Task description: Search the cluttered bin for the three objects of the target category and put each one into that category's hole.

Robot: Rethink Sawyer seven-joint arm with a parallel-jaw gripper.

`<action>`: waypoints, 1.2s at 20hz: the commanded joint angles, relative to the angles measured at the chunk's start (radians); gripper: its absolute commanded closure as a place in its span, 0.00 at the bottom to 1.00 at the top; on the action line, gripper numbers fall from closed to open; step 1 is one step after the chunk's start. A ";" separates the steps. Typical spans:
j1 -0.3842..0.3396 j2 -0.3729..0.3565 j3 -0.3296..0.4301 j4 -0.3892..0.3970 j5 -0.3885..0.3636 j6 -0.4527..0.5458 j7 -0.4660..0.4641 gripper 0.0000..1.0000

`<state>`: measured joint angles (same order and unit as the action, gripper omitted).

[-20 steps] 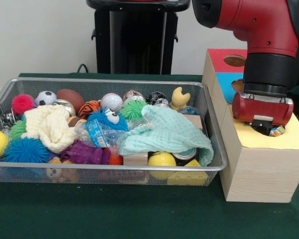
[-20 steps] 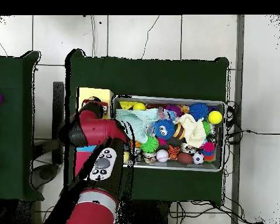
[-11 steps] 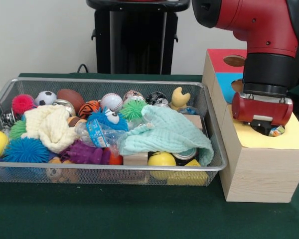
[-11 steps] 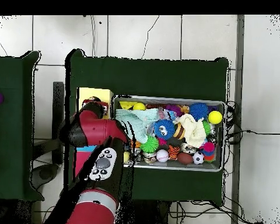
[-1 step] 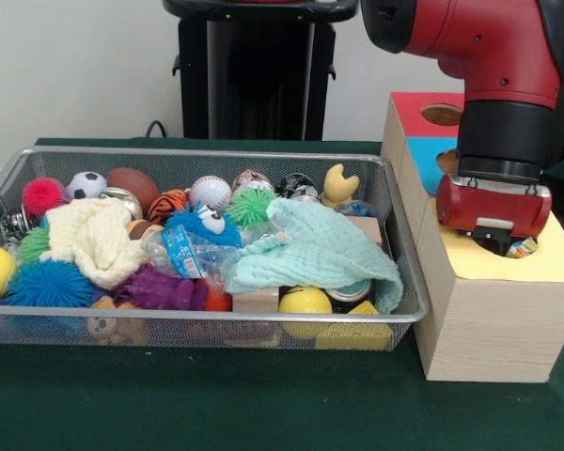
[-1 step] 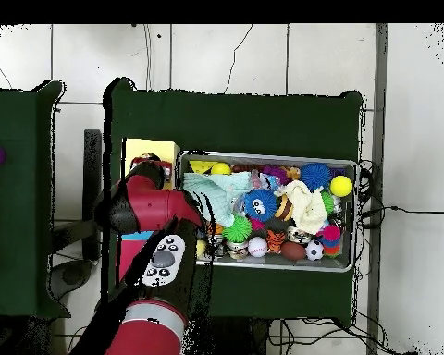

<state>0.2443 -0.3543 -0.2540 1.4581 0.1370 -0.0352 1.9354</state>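
Observation:
My gripper (image 5: pixel 498 239) hangs low over the dark hole (image 5: pixel 504 246) in the yellow section of the wooden sorting box (image 5: pixel 484 315), and its tip reaches into the hole. A small multicoloured object (image 5: pixel 524 247) shows at the hole's right rim, right beside the gripper; I cannot tell whether it is held. In the overhead view the red arm (image 6: pixel 152 205) covers most of the box (image 6: pixel 150 148). The wire bin (image 5: pixel 38 324) holds balls, spiky toys, a blue googly-eyed plush (image 5: pixel 203 226), a plastic bottle (image 5: pixel 180 252) and a mint cloth (image 5: pixel 324 249).
The box also has a red section with a hole (image 5: pixel 443 114) and a blue section (image 5: pixel 423 150) behind the yellow one. A cream cloth (image 5: pixel 92 237) lies at the bin's left. A black pedestal (image 5: pixel 256 70) stands behind the bin. Green cloth (image 5: pixel 216 404) covers the table.

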 commanded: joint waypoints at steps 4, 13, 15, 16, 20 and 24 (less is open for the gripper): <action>-0.100 0.128 0.119 0.091 -0.086 -0.036 0.112 1.00; -0.091 0.076 0.122 0.127 -0.081 0.011 0.123 1.00; -0.094 0.046 0.129 0.147 -0.081 0.037 0.120 1.00; -0.096 0.028 0.130 0.157 -0.081 0.054 0.116 1.00; -0.106 0.001 0.141 0.178 -0.086 0.074 0.108 1.00; -0.117 -0.011 0.148 0.194 -0.096 0.063 0.103 1.00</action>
<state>0.1868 -0.3936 -0.1811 1.5000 0.1120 -0.0364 1.9351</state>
